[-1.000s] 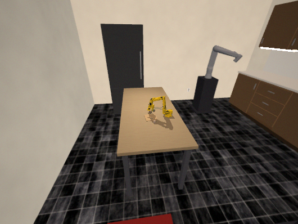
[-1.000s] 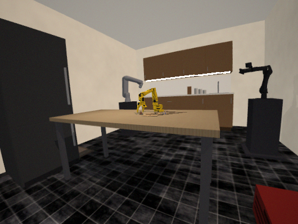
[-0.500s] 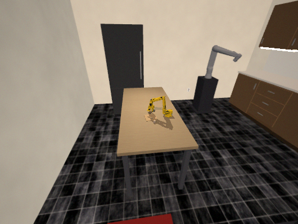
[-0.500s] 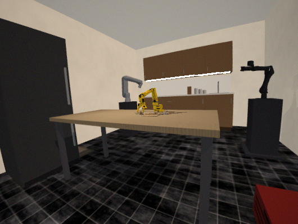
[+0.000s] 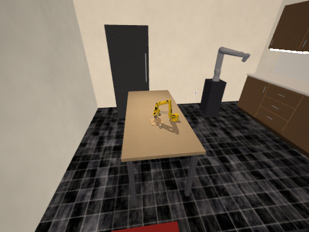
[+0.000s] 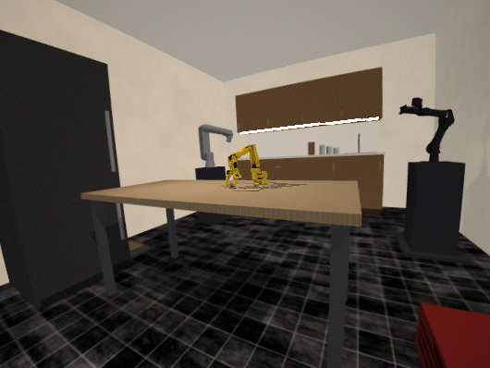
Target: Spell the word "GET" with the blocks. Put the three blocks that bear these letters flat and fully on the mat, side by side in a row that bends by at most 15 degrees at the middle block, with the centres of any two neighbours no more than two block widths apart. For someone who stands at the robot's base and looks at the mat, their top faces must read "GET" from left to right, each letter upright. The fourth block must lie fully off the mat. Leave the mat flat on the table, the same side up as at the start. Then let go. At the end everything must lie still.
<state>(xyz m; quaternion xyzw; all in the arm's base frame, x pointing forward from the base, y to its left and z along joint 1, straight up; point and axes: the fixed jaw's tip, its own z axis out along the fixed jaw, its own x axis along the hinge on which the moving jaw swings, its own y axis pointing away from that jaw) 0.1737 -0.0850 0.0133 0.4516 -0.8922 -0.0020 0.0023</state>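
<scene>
one hand point(image 5: 156, 115) low, mat point(image 5: 153, 122) beneath

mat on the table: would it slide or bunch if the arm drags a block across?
The mat shows as a thin flat patch on the table, so it is probably light and floppy. The top looks smooth, so a dragged block may well slide it. Its texture is too small to tell.
</scene>
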